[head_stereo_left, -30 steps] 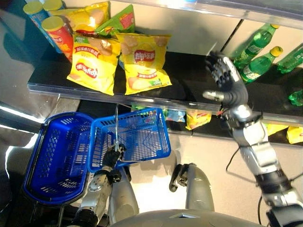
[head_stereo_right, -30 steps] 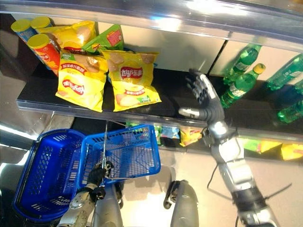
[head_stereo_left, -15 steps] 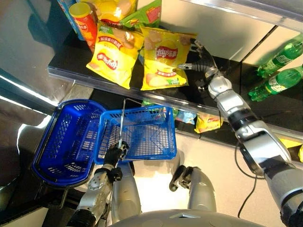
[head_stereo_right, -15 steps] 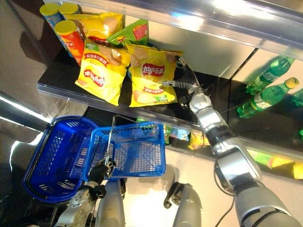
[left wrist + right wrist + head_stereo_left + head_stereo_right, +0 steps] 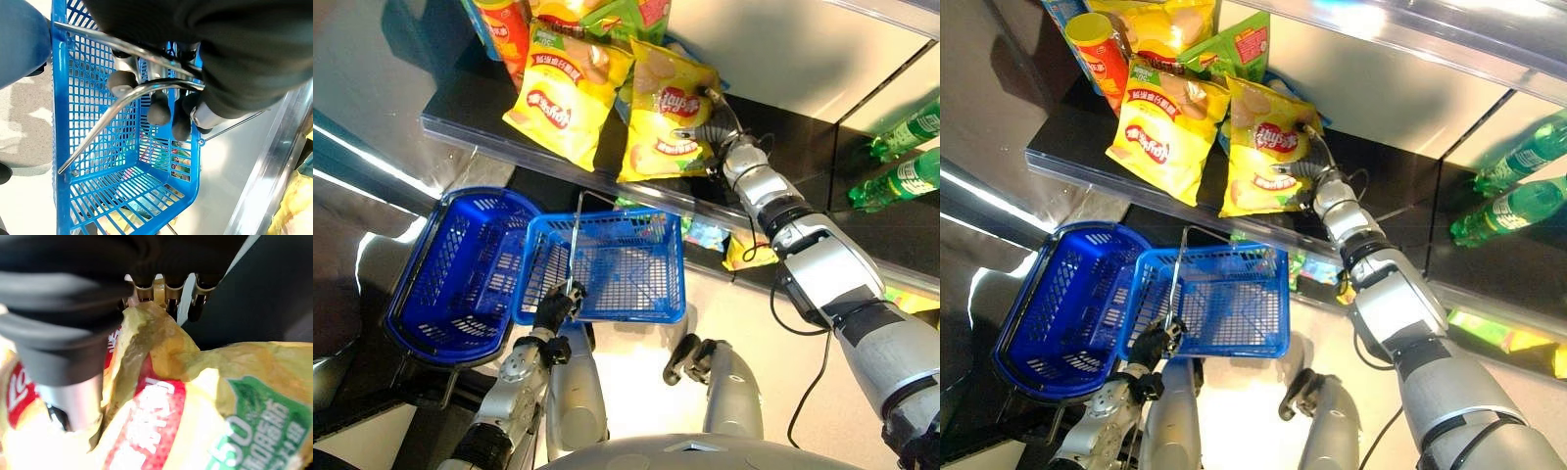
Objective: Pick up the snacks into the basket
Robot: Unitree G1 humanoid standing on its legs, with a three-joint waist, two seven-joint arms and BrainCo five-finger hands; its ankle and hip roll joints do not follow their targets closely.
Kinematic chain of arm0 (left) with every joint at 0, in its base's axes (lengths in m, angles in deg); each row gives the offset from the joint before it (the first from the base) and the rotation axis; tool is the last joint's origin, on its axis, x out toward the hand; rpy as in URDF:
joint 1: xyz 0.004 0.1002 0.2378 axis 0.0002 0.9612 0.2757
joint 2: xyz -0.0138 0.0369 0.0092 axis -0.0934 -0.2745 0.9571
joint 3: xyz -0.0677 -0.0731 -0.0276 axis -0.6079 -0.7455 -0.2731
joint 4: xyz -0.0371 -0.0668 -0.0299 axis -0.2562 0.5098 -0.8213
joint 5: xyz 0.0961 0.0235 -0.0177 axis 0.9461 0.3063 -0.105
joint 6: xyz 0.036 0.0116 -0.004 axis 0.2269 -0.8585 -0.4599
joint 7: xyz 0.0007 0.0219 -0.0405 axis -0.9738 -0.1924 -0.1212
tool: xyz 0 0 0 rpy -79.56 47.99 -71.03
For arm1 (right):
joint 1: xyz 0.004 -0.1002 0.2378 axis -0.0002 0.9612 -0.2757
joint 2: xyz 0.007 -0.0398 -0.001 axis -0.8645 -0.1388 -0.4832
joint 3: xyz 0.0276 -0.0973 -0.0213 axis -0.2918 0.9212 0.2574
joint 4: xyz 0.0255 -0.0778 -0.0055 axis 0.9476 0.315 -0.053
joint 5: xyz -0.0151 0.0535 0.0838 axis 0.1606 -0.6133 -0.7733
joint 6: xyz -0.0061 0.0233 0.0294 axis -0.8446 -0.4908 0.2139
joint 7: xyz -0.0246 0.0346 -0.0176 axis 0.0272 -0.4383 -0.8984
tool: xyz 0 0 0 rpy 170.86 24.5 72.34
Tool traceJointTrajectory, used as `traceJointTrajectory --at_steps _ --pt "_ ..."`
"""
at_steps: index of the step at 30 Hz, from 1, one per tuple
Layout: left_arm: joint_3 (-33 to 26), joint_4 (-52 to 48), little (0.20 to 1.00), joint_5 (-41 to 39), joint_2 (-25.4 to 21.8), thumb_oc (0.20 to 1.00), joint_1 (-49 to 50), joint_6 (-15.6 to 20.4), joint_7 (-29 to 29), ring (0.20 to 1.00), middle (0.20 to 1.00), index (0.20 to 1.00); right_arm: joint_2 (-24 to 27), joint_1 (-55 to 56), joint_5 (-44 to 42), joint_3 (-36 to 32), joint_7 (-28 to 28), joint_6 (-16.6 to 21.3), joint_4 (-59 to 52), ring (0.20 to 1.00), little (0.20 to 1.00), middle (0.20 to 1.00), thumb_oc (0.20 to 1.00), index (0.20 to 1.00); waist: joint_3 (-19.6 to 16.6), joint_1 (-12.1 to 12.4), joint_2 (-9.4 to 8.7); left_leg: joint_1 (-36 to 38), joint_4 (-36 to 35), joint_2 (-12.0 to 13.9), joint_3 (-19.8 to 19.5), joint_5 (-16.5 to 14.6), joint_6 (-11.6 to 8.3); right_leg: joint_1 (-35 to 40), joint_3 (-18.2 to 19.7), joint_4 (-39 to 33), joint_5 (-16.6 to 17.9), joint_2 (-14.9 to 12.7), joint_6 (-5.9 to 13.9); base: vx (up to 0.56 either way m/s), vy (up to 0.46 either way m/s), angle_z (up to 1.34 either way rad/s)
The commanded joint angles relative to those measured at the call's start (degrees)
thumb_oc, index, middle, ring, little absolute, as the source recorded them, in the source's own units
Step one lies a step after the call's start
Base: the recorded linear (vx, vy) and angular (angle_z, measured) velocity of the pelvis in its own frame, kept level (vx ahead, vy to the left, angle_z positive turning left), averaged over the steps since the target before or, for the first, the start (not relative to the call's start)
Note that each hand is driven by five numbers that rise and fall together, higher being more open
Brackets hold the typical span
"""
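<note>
A yellow chip bag [image 5: 666, 122] lies on the dark shelf [image 5: 470, 137], leaning over its front edge. My right hand [image 5: 722, 137] is at the bag's right edge. In the right wrist view the thumb [image 5: 68, 367] is in front of the crumpled bag [image 5: 195, 396] while the fingers are still open at its edge. Below the shelf, my left hand [image 5: 555, 308] is shut on the metal handle [image 5: 112, 110] of the blue basket [image 5: 607, 264], which hangs tilted with nothing in it.
A second yellow bag [image 5: 566, 93], a green bag [image 5: 646, 10] and a red can [image 5: 509, 24] stand left of the bag at my right hand. Green bottles [image 5: 901, 176] lie at the right. A larger blue basket [image 5: 450, 279] sits to the left. More snacks [image 5: 744, 250] fill the lower shelf.
My right hand swung left from open in the air to the yellow bag's right edge and is still open. The camera has shifted. The left hand still holds the basket.
</note>
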Motion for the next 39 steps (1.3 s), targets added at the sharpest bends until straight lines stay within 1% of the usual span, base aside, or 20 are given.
traceJointTrajectory --at_steps 1,3,5,6,7,10,11,15,16,20,26,27,32,33,34,35,36,37,38,39 --pt "0.7 -8.4 0.200 -4.5 -0.5 0.200 -1.9 3.2 -0.3 0.200 0.200 0.200 -2.4 -3.2 4.8 3.1 1.0 -1.1 5.1 1.000 1.000 1.000 1.000 1.000 0.8 2.0 0.09 -0.7 1.4 -4.0 4.4 -2.4 6.36 -1.0 0.4 -2.0 5.7 0.4 4.11 0.00 0.000 0.00" --pt "0.7 -8.4 0.200 -4.4 -0.5 0.200 -2.0 3.2 -0.3 0.200 0.200 0.200 -2.8 -3.4 5.6 3.4 1.0 -1.2 5.7 1.000 1.000 1.000 1.000 1.000 0.8 2.0 0.14 -0.9 1.5 -4.1 4.3 -2.4 6.49 -1.1 0.4 -1.8 5.7 0.4 4.09 0.00 0.000 0.00" --pt "0.8 -8.4 0.200 -4.4 -0.6 0.200 -2.0 3.1 -0.4 0.200 0.200 0.200 -3.5 -4.2 10.4 5.2 0.4 -1.7 7.0 1.000 1.000 1.000 1.000 1.000 0.6 2.1 0.43 -1.2 1.4 -4.3 4.3 -2.2 6.68 -1.5 0.5 -1.6 5.5 0.3 4.09 0.00 0.000 0.00" --pt "0.8 -8.4 0.200 -4.4 -0.6 0.200 -2.0 3.1 -0.4 0.200 0.200 0.200 -3.5 -4.2 10.4 5.2 0.4 -1.7 7.0 1.000 1.000 1.000 1.000 1.000 0.6 2.1 0.43 -1.2 1.4 -4.3 4.3 -2.2 6.68 -1.5 0.5 -1.6 5.5 0.3 4.09 0.00 0.000 0.00" --pt "1.0 -8.3 0.200 -4.3 -0.6 0.200 -2.0 3.1 -0.4 0.200 0.200 0.200 -3.7 -4.8 13.8 6.5 -0.2 -2.1 8.1 1.000 1.000 1.000 1.000 1.000 0.4 2.3 0.66 -1.3 1.2 -4.5 4.2 -2.1 6.75 -1.6 0.4 -1.5 5.4 0.1 4.14 0.00 0.000 0.00" --pt "0.9 -8.6 0.200 -4.2 -0.7 0.200 -2.1 3.1 -0.7 0.200 0.200 0.200 -4.4 -5.5 16.5 7.5 -0.8 -2.7 7.0 1.000 1.000 1.000 1.000 1.000 0.2 2.2 0.72 -1.5 1.1 -4.6 4.2 -2.0 6.80 -2.0 0.6 -1.4 5.4 0.1 4.12 0.00 0.016 0.04" --pt "1.0 -8.5 0.200 -4.0 -0.6 0.200 -2.3 2.9 -0.9 0.200 0.200 0.200 -4.8 -5.5 18.3 7.7 -1.9 -3.0 6.4 0.200 0.200 0.200 0.200 0.200 0.1 2.1 0.82 -1.5 1.0 -4.7 4.1 -1.9 6.82 -2.1 0.8 -1.4 5.5 0.2 4.09 -0.01 0.006 0.03" --pt "1.0 -8.1 0.200 -3.9 -0.4 0.200 -2.9 3.0 -1.7 0.200 0.200 0.200 -5.0 -4.9 19.2 6.7 -3.8 -3.4 4.4 0.200 0.200 0.200 0.200 0.200 -0.2 1.9 0.92 -1.6 0.8 -4.8 4.1 -1.9 6.88 -2.2 0.9 -1.5 5.6 0.1 4.22 0.00 0.000 0.00" --pt "0.7 -8.2 0.200 -3.9 -0.3 0.200 -3.2 3.0 -2.1 0.200 0.200 0.200 -4.7 -4.5 20.4 6.0 -5.0 -3.5 2.0 0.200 0.200 0.200 0.200 0.200 -0.2 1.7 0.92 -1.6 0.7 -4.7 4.0 -1.9 6.91 -2.4 1.0 -1.4 5.6 0.1 4.26 0.00 0.000 0.00" --pt "0.4 -8.5 0.200 -3.8 -0.2 0.200 -3.6 3.4 -2.7 0.200 0.200 0.200 -3.4 -3.2 21.4 5.2 -5.9 -3.9 -2.2 0.200 0.200 0.200 0.200 0.200 -0.3 1.4 0.91 -1.4 0.8 -4.6 4.1 -2.0 6.95 -2.3 1.1 -1.5 5.8 0.1 4.43 0.00 0.000 0.00" --pt "-1.3 -9.7 0.200 -4.7 0.1 0.200 -3.8 5.0 -3.7 0.200 0.200 0.200 2.8 1.4 21.5 1.2 -8.5 -3.5 -14.8 0.200 0.200 0.200 0.200 0.200 -0.3 0.4 0.58 -0.2 1.1 -4.1 4.4 -2.6 7.00 -1.7 1.6 -1.4 5.9 0.1 4.64 0.00 0.000 0.00" --pt "-1.2 -9.7 0.200 -4.7 0.1 0.200 -3.8 5.0 -3.7 0.200 0.200 0.200 2.9 1.6 21.6 1.2 -8.4 -3.6 -15.1 0.200 0.200 0.200 0.200 0.200 -0.3 0.5 0.58 -0.2 1.1 -4.0 4.4 -2.6 7.00 -1.6 1.6 -1.4 5.9 0.1 4.65 0.00 0.000 0.00" --pt "-2.4 -10.4 0.200 -5.8 0.7 0.200 -4.3 5.8 -3.8 0.200 0.200 0.200 9.3 9.5 22.8 -3.5 -10.4 -2.8 -29.4 0.200 0.200 0.200 0.200 0.200 -0.4 -0.7 0.25 1.5 1.7 -3.4 5.1 -3.5 7.04 -0.8 2.2 -1.0 5.7 -0.1 5.03 -0.01 0.004 0.00" --pt "-2.6 -10.5 0.200 -5.8 0.9 0.200 -4.3 5.9 -3.8 0.200 0.200 0.200 10.2 11.8 23.0 -5.0 -10.8 -2.5 -32.2 0.200 0.200 0.200 0.200 0.200 -0.4 -0.9 0.21 1.4 0.9 -3.4 5.7 -2.0 7.77 -0.8 1.5 -1.9 6.9 -0.4 4.12 -0.04 0.018 -0.02" --pt "-2.9 -10.3 0.200 -5.9 1.1 0.200 -4.3 6.1 -3.7 0.200 0.200 0.200 11.0 14.1 23.1 -6.7 -11.1 -2.1 -35.9 0.200 0.200 0.200 0.200 0.200 -0.5 -1.2 0.15 1.8 0.9 -3.2 5.9 -2.1 7.77 -0.5 1.7 -1.9 6.9 -0.4 4.24 0.00 0.000 0.00" --pt "-2.8 -10.2 0.200 -5.9 1.1 0.200 -4.2 6.1 -3.7 0.200 0.200 0.200 11.0 14.4 23.2 -6.8 -11.0 -2.3 -36.2 0.200 0.200 0.200 0.200 0.200 -0.6 -1.1 0.16 2.4 1.5 -3.3 5.4 -3.6 7.10 -0.2 2.4 -1.2 5.8 -0.2 5.14 0.03 0.005 -0.05" --pt "-3.3 -10.5 0.200 -5.9 1.6 0.200 -4.3 6.5 -3.7 0.200 0.200 0.200 12.4 19.8 24.1 -10.0 -11.7 -1.2 -43.4 0.200 0.200 0.200 0.200 0.200 -0.6 -1.7 0.01 2.6 0.8 -3.2 6.1 -2.2 7.81 0.1 1.9 -2.1 7.0 -0.4 4.44 0.02 -0.001 -0.05" --pt "-3.1 -10.5 0.200 -5.9 1.5 0.200 -4.2 6.5 -3.7 0.200 0.200 0.200 12.4 20.1 24.1 -10.2 -11.6 -1.3 -43.8 0.200 0.200 0.200 0.200 0.200 -0.6 -1.6 -0.01 2.7 0.7 -3.2 6.1 -2.2 7.81 0.1 1.9 -2.1 7.0 -0.4 4.45 -0.03 0.004 -0.06" --pt "-3.7 -11.1 0.200 -5.9 2.1 0.200 -3.7 6.8 -3.2 0.200 0.200 0.200 13.3 26.3 24.9 -14.0 -12.3 0.5 -50.4 0.200 0.200 0.200 0.200 0.200 -0.6 -2.1 -0.07 3.2 0.6 -3.3 6.2 -2.3 7.89 0.6 1.9 -2.1 7.0 -0.6 4.71 0.03 -0.003 -0.07" --pt "-3.9 -11.3 0.200 -5.8 2.2 0.200 -3.4 7.0 -3.1 0.200 0.200 0.200 13.8 29.5 25.5 -15.7 -12.4 1.3 -54.3 0.200 0.200 0.200 0.200 0.200 -0.6 -2.3 -0.15 3.5 0.5 -3.3 6.3 -2.4 7.87 0.8 1.9 -2.2 6.9 -0.7 4.84 0.04 -0.001 -0.08"
